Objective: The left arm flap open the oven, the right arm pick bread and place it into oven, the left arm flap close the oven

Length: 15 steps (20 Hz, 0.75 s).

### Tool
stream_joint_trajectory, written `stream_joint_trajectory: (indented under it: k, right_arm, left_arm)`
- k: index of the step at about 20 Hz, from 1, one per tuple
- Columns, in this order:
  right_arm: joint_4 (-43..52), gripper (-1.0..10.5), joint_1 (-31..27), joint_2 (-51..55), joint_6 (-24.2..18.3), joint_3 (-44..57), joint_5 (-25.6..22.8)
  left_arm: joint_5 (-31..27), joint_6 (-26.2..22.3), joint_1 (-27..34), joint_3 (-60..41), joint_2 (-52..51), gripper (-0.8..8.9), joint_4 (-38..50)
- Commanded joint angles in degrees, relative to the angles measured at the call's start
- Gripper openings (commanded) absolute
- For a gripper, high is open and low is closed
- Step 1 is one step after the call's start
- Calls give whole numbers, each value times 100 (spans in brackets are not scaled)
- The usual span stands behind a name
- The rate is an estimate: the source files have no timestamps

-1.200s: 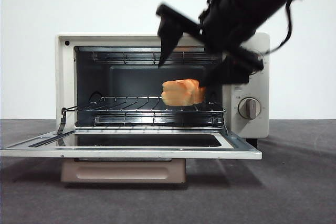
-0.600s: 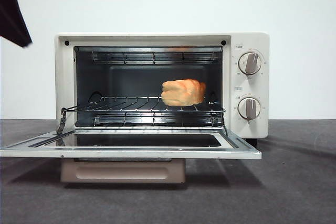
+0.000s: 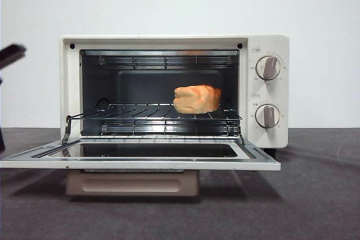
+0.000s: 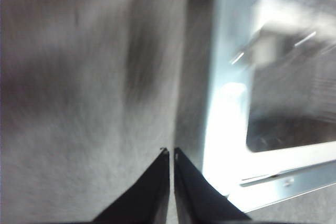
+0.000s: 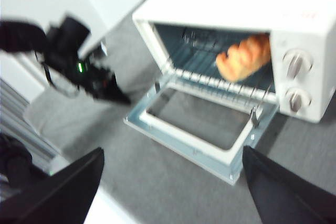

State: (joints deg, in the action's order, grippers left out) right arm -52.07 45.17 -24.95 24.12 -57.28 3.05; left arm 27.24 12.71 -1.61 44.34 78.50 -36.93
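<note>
Bread (image 3: 196, 99) sits on the wire rack (image 3: 152, 117) inside the oven (image 3: 174, 91), toward the side nearest the 2 knobs (image 3: 268, 91), with open rack to its other side and clear space between its top and the upper rack (image 3: 163, 59). The oven door (image 3: 140, 157) hangs fully down, lying about level out over the grey surface (image 3: 315, 195), its front edge toward the front camera and its handle (image 3: 132, 184) showing beneath it. The mouth of the oven is unobstructed in the front view.

The left gripper (image 4: 171, 153) has its jaws pressed together, tips almost touching, holding nothing. It hangs over the surface just beside one pale edge of the lowered door, apart from it; the wrist picture is blurred. In the front view a black tip (image 3: 11, 54) shows only at the left edge, well apart from the oven. The right wrist view shows this same black arm (image 5: 79, 72) off the door's far corner, over the surface.

The right gripper (image 5: 170, 182) is spread wide and empty, its 2 jaws at the picture's lower corners, well back from the oven, looking down at the open door and the bread.
</note>
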Motion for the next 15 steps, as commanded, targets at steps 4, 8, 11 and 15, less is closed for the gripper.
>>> stream_joint_trajectory:
  k: [4, 8, 11, 15]
  right_arm:
    - [59, 408, 46, -28, -98, -291, -177]
    - [61, 408, 46, -37, -92, -291, -184]
    - [61, 408, 46, -37, -92, -291, -205]
    - [61, 408, 46, -37, -92, -291, -315]
  left_arm:
    - [328, 214, -37, -564, 61, 15, 380]
    - [557, 212, -109, -769, 61, 15, 402]
    - [839, 297, -142, -769, 61, 15, 531]
    - [1014, 299, -142, -769, 61, 15, 527]
